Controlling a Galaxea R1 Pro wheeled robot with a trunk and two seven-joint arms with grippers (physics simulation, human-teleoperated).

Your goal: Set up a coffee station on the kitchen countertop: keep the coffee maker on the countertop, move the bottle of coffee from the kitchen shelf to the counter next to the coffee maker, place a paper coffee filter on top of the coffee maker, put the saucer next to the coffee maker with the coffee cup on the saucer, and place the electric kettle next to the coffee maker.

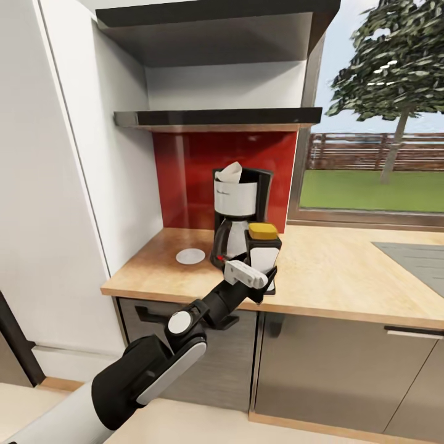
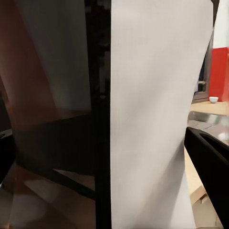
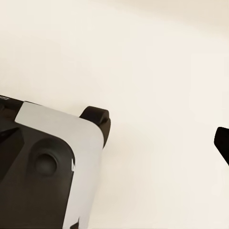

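The black and silver coffee maker (image 1: 237, 203) stands on the wooden countertop (image 1: 345, 277) against the red backsplash. A white paper filter (image 1: 229, 172) sticks out of its top. To its left a white saucer (image 1: 190, 256) lies flat. Right beside the coffee maker, near the counter's front edge, is the bottle of coffee (image 1: 264, 245), white and black with a yellow lid. My left gripper (image 1: 262, 282) is shut on its lower part. In the left wrist view the bottle (image 2: 152, 119) looms between the dark fingers (image 2: 212, 162), and a small white cup (image 2: 213, 99) sits far off by a red wall.
A dark shelf (image 1: 216, 117) hangs above the coffee maker. A grey sink (image 1: 419, 256) is set into the counter at the right, below a window. A white tall cabinet (image 1: 55, 185) stands left. The right wrist view faces the pale floor and my base (image 3: 47, 162).
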